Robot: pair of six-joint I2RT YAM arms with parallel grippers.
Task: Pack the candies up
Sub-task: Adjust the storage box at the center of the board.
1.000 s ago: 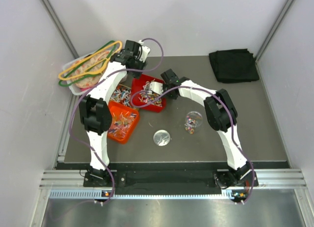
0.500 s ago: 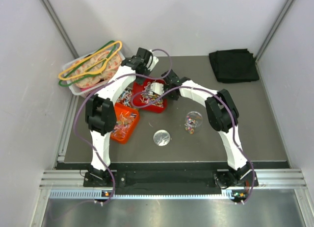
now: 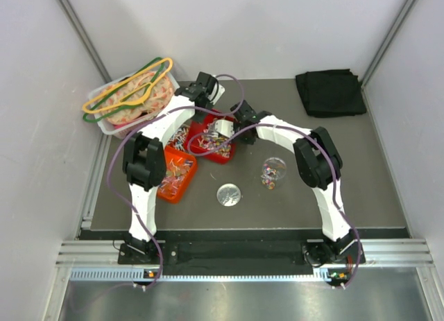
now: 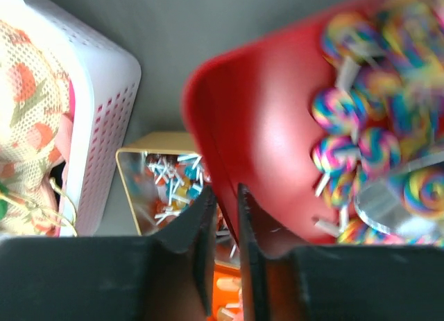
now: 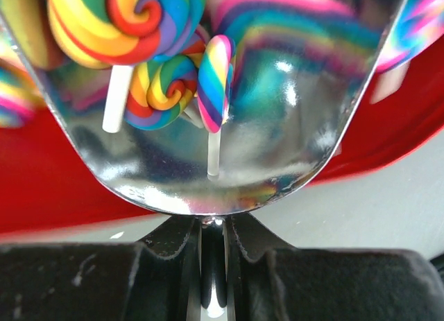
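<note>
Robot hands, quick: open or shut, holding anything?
Left hand: closed on the red plastic tray's rim.
Right hand: closed on the shiny metal scoop's handle.

table (image 3: 361,175): dark grey mat with pale walls around it.
red tray (image 3: 223,154): left of the table's middle, full of candies (image 3: 206,136), and turned askew.
orange tray (image 3: 165,191): at 7 o'clock of the red tray and just beside it, also holding candies.
third tray (image 3: 175,132): at 9 o'clock of the red tray, partly under the left arm (image 3: 142,165).
left gripper (image 3: 199,111): at the red tray's 11 o'clock corner; its fingers are too small to read.
right gripper (image 3: 231,125): just right of the red tray, with a pale scoop (image 3: 221,127) at its tip.
clear jar (image 3: 272,170): at 4 o'clock of the red tray, with a few candies inside.
clear lid (image 3: 229,195): at 8 o'clock of the jar, lying flat.
white basket (image 3: 104,123): at the table's 10 o'clock corner, with coloured hangers (image 3: 128,92) on top.
black cloth (image 3: 331,92): folded, at 1 o'clock.
</note>
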